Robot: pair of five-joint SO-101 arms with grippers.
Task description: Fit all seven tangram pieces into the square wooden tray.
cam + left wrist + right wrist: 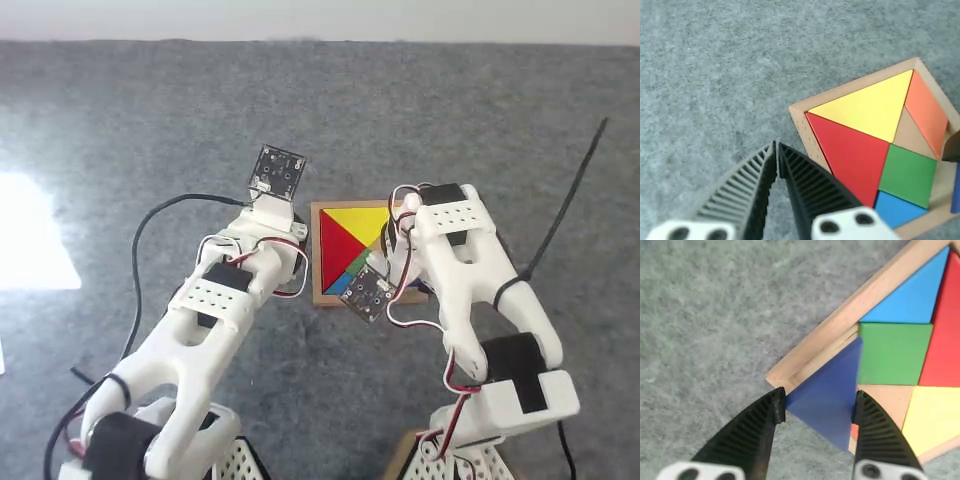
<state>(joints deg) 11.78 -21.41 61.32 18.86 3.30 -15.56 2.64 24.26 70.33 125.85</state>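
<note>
The square wooden tray lies between my two arms. In it lie a yellow triangle, a red triangle, a green square, a light blue triangle and an orange piece. A tan triangular patch lies between the yellow, green and orange pieces. My right gripper is shut on a dark blue triangle, held tilted over the tray's corner next to the green square. My left gripper is shut on nothing, over the grey mat just outside the tray's rim.
Grey felt mat covers the whole table, with free room on every side of the tray. A black cable loops beside the left arm and another cable runs off at the right. A bright patch of light lies at the left edge.
</note>
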